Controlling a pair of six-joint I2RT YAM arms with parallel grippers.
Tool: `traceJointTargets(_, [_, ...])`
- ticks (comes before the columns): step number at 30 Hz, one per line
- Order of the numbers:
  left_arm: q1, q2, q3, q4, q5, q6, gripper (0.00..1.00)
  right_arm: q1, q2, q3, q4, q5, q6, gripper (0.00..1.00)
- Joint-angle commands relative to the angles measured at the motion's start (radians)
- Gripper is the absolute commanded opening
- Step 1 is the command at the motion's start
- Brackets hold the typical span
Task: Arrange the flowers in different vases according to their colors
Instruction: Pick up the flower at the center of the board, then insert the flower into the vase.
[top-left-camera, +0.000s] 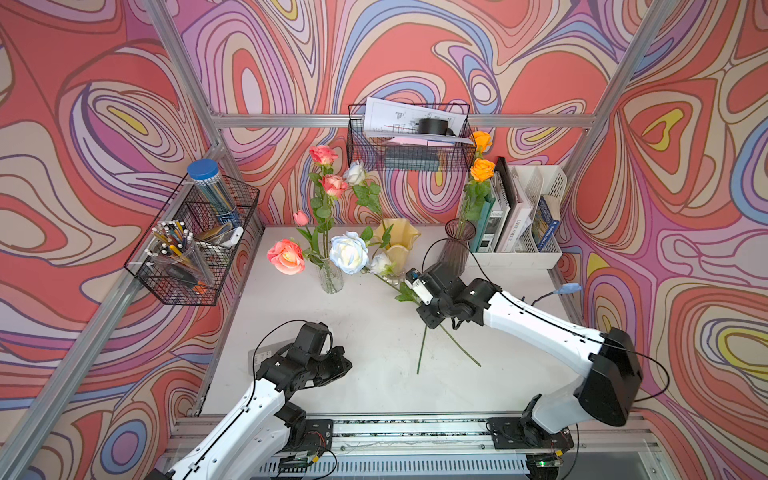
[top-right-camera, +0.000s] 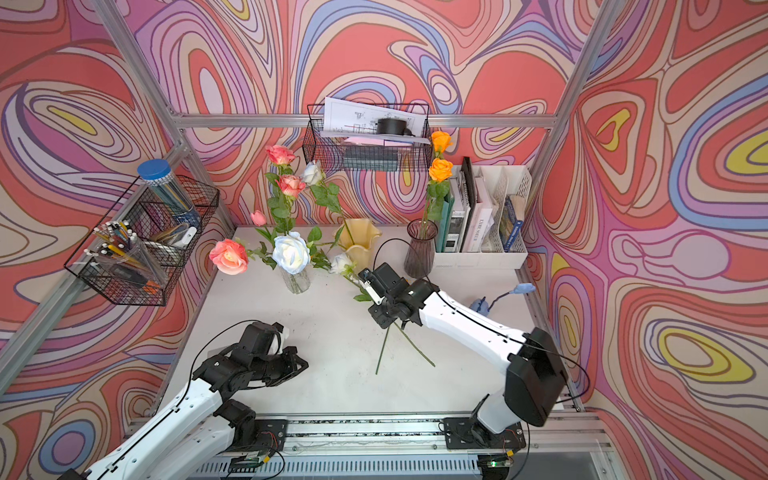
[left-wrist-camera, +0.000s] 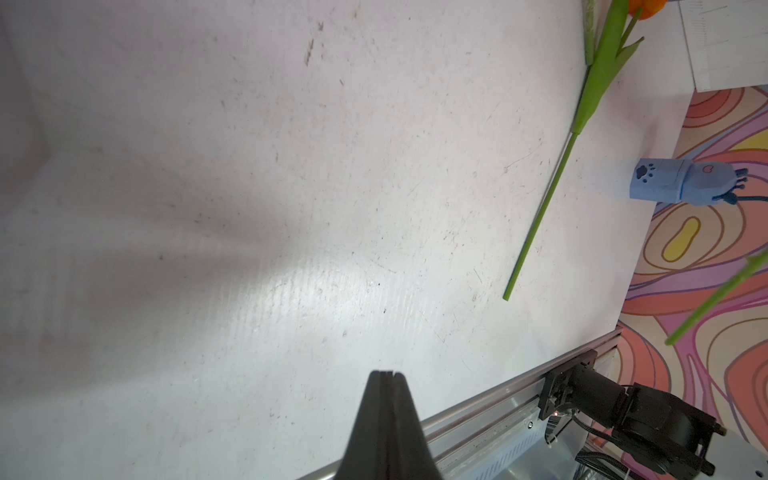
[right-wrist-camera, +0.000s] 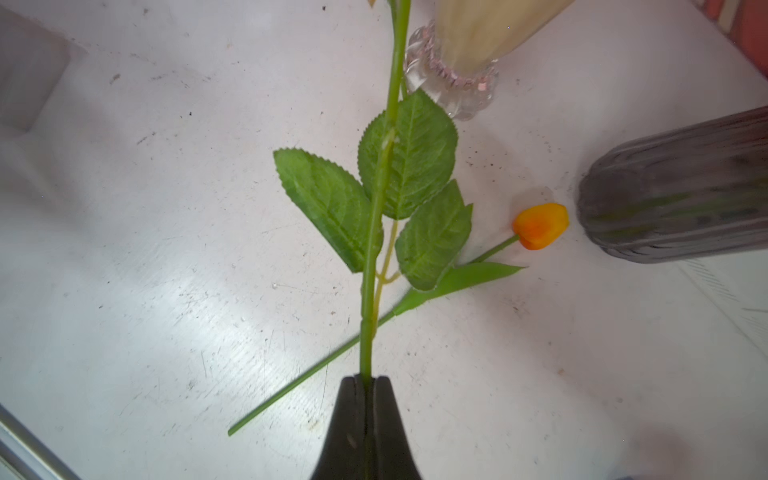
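Work nears end; right gripper grasps white rose by stem; left gripper clenched empty; orange tulip lies unsorted.

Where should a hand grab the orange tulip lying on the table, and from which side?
Take the orange tulip by its bare lower stem, below the leaf, from straight above. That stretch lies flat and straight on the table; its bud sits near the purple vase, and the rose stem in the right hand crosses its middle.
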Motion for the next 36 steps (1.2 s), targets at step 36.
traceJointTargets(36, [-0.058,0.217,-0.009,0.287,-0.027,0.039,0.0,-0.042,0.283,0.377,1.454,0.364,-0.197,0.0])
